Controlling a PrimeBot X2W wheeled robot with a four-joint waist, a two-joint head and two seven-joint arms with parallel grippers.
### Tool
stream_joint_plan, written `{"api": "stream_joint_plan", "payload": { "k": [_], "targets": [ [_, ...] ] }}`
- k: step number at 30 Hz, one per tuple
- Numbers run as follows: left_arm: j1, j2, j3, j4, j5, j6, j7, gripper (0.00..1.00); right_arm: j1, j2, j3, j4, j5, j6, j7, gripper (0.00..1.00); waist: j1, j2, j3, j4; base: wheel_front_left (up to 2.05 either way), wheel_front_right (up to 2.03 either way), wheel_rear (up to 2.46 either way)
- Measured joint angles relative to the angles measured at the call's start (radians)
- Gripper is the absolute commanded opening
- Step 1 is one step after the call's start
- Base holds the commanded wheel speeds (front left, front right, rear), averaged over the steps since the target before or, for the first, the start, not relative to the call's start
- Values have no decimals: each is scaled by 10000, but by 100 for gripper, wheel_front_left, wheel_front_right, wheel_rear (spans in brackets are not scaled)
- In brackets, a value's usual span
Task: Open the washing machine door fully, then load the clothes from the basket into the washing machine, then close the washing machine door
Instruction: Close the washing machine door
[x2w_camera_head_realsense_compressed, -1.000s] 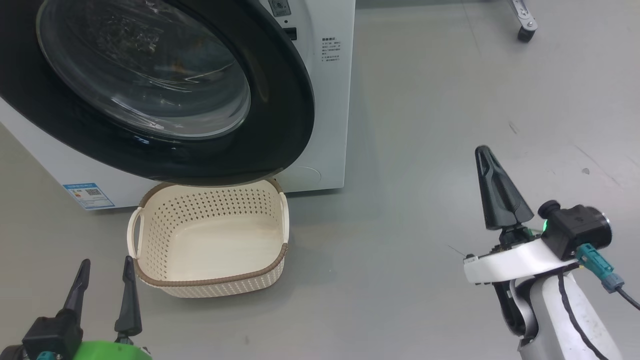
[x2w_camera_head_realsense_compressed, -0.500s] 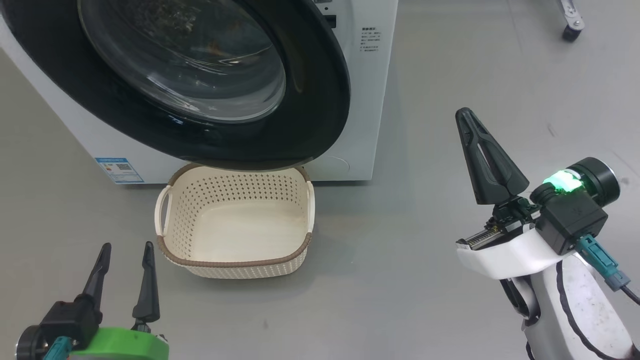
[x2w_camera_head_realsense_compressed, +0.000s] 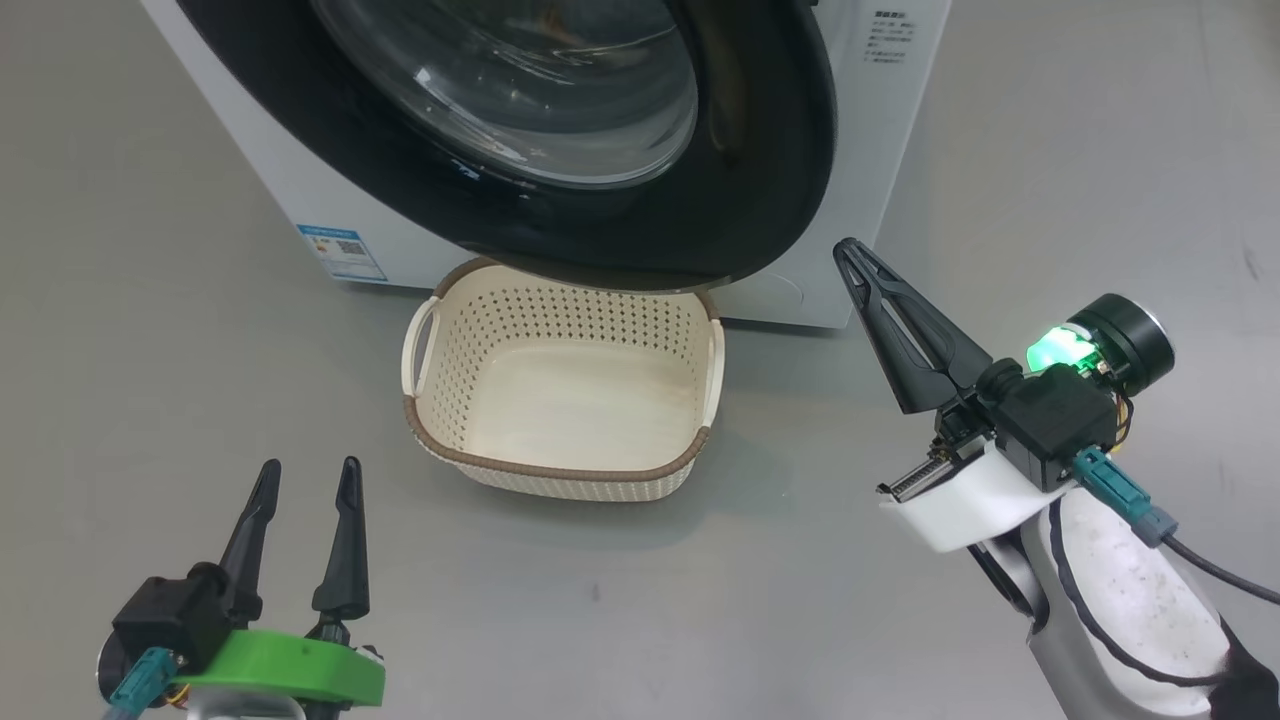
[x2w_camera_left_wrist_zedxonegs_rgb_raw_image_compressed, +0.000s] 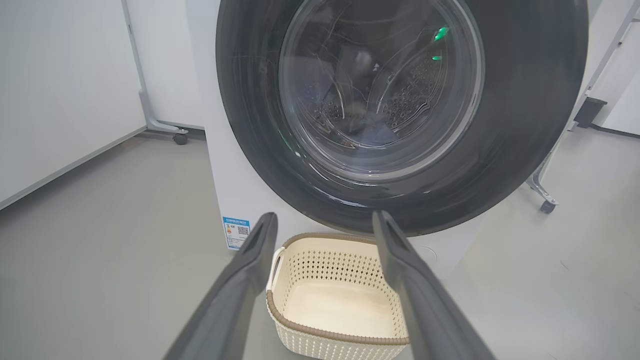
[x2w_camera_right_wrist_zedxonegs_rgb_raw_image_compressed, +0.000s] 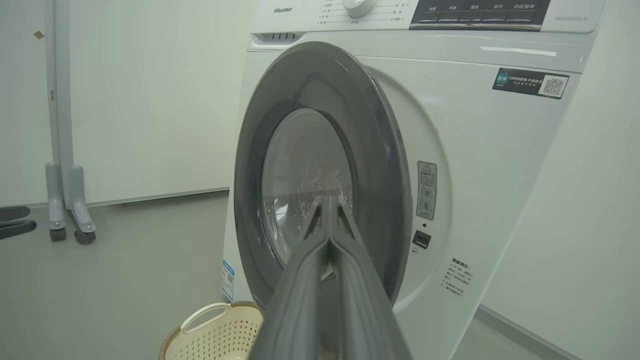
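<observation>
The washing machine (x2w_camera_head_realsense_compressed: 880, 120) fills the top of the head view. Its door (x2w_camera_head_realsense_compressed: 760, 150) stands open, its latch-side edge off the white front (x2w_camera_right_wrist_zedxonegs_rgb_raw_image_compressed: 490, 150). Through the door glass (x2w_camera_left_wrist_zedxonegs_rgb_raw_image_compressed: 380, 90) the steel drum shows dimly; I cannot make out the clothes. The basket (x2w_camera_head_realsense_compressed: 560, 470) sits on the floor under the door's lower rim, with nothing in it. My right gripper (x2w_camera_head_realsense_compressed: 848, 250) is shut and empty, its tip close to the door's lower right rim. My left gripper (x2w_camera_head_realsense_compressed: 308, 470) is open and empty, left of and nearer than the basket.
A blue label (x2w_camera_head_realsense_compressed: 340, 252) marks the machine's lower left corner. Wheeled stand legs (x2w_camera_right_wrist_zedxonegs_rgb_raw_image_compressed: 65, 210) are left of the machine, and a caster (x2w_camera_left_wrist_zedxonegs_rgb_raw_image_compressed: 547, 205) stands on its other side. Grey floor (x2w_camera_head_realsense_compressed: 150, 380) surrounds the basket.
The head camera has swung, so the machine and basket sit further right in the picture. My shut right gripper has come much closer to the door's lower right rim.
</observation>
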Motion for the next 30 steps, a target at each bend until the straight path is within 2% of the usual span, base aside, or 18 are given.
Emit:
{"api": "stream_joint_plan", "payload": {
  "k": [8,19,30],
  "targets": [
    [-241,0,-640,-267,-752,-4,0,100,-1048,-238,194,669,-4,0,581,0,0,0,792,844,0,0,0],
    [-937,-48,-1139,-539,-1473,-6,0,100,-2303,-746,-226,1557,82,0,1032,0,1,0,2014,1715,0,0,0],
    [-1329,-102,-1373,-614,-1684,-8,0,100,-3663,-736,-790,2502,387,0,1233,0,1,0,2976,2315,0,0,0]
  ]
}}
